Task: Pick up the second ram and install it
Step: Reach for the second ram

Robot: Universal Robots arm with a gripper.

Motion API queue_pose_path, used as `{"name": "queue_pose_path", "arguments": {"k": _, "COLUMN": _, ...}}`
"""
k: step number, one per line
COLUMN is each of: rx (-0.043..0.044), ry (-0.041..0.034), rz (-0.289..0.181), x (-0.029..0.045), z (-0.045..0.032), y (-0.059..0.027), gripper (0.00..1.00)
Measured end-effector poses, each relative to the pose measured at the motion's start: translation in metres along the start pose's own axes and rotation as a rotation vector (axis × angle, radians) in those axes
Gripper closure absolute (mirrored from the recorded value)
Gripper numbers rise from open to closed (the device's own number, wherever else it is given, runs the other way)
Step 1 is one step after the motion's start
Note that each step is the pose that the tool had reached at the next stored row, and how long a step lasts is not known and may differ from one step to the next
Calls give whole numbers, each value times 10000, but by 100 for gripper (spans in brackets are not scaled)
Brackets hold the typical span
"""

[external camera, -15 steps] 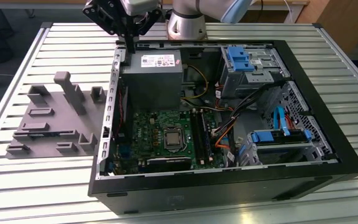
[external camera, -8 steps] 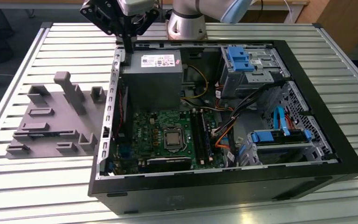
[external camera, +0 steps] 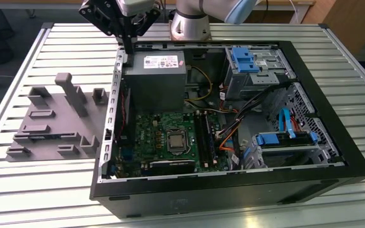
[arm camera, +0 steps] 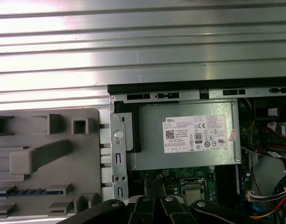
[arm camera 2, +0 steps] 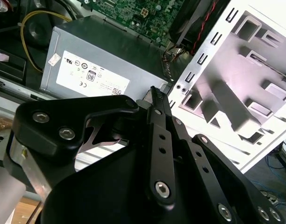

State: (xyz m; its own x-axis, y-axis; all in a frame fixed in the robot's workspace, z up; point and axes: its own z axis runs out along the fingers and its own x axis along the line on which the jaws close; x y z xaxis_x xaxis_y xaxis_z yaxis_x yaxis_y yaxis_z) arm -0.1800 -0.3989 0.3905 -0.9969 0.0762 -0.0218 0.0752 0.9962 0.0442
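Closest to us in the second wrist view, the pincer (arm camera 2: 157,95) is narrow, its black fingers (arm camera 2: 160,140) pressed together into one thin tip. From the exterior view we see it hanging high over the far left corner of the open computer case (external camera: 233,194), beside the grey power supply (external camera: 154,80). We find the second ram (external camera: 35,137) well apart from it, standing on edge in a slot of the grey tray (external camera: 55,126), which lies on the worktop (external camera: 43,190) to the left of the case. Its long axis runs left to right, one end pointing toward the case. In the first wrist view it looks to us like a thin, bluish strip.
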Motion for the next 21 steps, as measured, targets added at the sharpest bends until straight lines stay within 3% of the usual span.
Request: {"name": "queue_pose_path", "arguments": {"k": 21, "rx": 0, "ry": 0, "rz": 0, "x": 120, "z": 2, "y": -9, "gripper": 89}}
